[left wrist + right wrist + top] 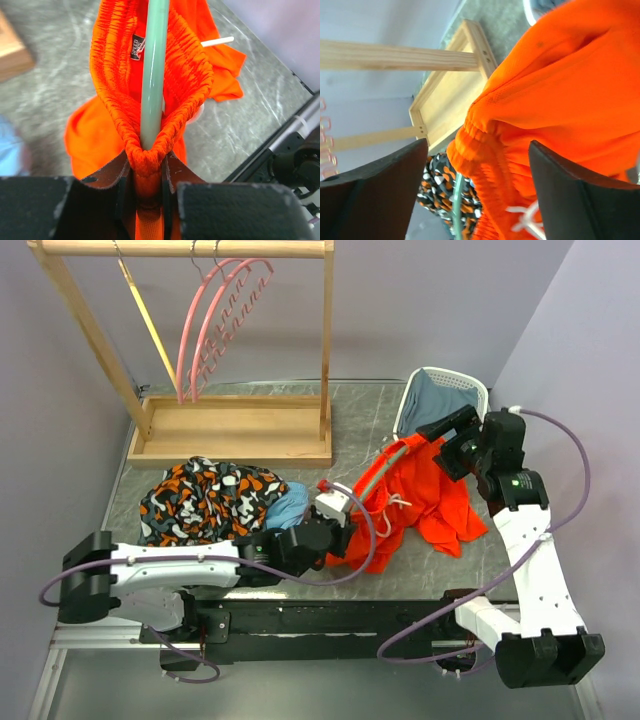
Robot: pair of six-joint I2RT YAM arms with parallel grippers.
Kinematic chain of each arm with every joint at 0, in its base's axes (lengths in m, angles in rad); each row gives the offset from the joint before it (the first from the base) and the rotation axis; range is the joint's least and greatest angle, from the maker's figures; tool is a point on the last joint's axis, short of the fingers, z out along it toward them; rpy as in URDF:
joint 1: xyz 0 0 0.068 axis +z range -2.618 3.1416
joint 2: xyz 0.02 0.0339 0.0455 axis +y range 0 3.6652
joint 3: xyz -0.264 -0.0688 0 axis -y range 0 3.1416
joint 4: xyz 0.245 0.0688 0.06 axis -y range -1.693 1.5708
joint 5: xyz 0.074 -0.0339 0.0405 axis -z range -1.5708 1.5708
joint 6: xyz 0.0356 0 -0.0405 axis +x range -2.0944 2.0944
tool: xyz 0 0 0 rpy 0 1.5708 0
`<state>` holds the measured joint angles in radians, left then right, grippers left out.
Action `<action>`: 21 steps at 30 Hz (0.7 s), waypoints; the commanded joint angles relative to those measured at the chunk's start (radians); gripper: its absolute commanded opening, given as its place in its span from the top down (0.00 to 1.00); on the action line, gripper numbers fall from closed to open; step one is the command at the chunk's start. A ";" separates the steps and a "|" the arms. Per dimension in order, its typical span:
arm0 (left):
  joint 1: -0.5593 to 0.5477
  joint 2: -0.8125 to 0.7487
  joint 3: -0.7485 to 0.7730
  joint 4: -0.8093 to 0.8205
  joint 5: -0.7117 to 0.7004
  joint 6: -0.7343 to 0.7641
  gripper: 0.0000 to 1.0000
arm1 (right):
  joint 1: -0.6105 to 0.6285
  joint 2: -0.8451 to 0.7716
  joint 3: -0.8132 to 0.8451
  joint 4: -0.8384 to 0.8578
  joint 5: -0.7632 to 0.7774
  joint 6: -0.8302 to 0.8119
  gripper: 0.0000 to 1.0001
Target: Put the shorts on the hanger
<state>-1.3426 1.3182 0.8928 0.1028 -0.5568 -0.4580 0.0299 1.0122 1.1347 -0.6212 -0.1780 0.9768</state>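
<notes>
L gripper (147, 172) fingers clamped shut on shorts (115, 70) waistband, prob. to hold it taut so hanger (152, 75) arm runs thru. R gripper (448, 443), at shorts' 1 o'clock, fingers spread wide, gripping nothing visible. Shorts lie on table (370, 410), right of centre.

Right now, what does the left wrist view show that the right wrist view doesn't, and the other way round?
Only the left wrist: the left gripper shut on the waistband of the shorts, with a black label inside it. Only the right wrist: the right gripper, open, plus the wooden rack and the patterned garment. Both: the orange shorts and the teal hanger.
</notes>
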 commanded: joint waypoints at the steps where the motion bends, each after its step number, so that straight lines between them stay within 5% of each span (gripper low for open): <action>1: 0.003 -0.141 0.083 -0.078 -0.133 -0.024 0.99 | 0.014 -0.031 0.117 0.008 -0.037 -0.165 0.06; 7: -0.001 -0.306 0.116 -0.239 -0.184 0.056 0.99 | 0.076 -0.044 0.177 -0.018 0.092 -0.243 0.03; 21: -0.001 -0.373 0.647 -0.758 -0.345 0.087 0.99 | 0.159 0.048 0.146 0.043 0.230 -0.240 0.03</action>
<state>-1.3415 0.9691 1.4117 -0.5777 -0.8051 -0.3702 0.1574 1.0439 1.2747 -0.6281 -0.0040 0.7494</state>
